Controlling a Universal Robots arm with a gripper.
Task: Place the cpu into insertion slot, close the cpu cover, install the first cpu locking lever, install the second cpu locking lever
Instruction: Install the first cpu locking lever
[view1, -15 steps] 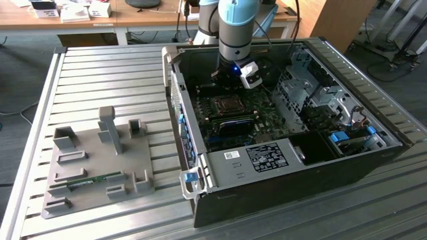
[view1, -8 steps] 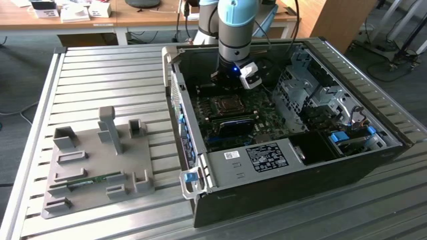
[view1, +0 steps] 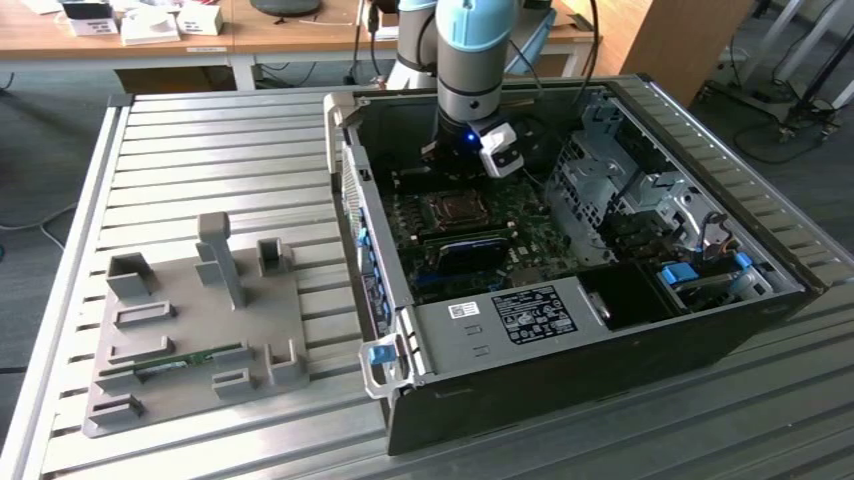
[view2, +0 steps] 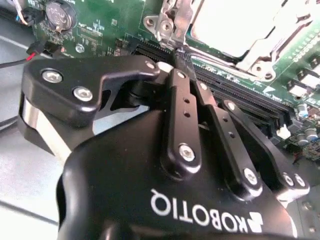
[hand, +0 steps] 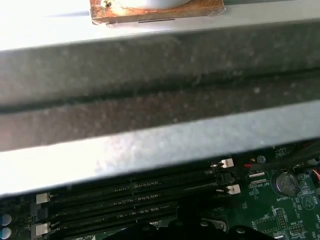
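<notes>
1. I see the grey and light-blue robot arm (view1: 461, 60) reaching down into the open black computer case (view1: 561, 260), which lies on the ribbed metal desk (view1: 214, 160).
2. In the second wrist view the black gripper (view2: 176, 50) has its fingers (view2: 180, 107) drawn together, tips meeting just beside the socket's edge; I can't see anything held between them.
3. The small flat silvery-grey cpu (view2: 225, 22) sits in the socket on the green board (view2: 105, 30).
4. The thin silvery metal cpu cover (view2: 272, 42) lies around the chip; whether it is fully down, I cannot tell.
5. In the first wrist view, black memory slots (hand: 130, 192) run along the board beneath the grey case wall (hand: 150, 145).
6. A grey moulded fixture tray (view1: 187, 330) rests on the desk at the exterior view's left, well apart from the case.
</notes>
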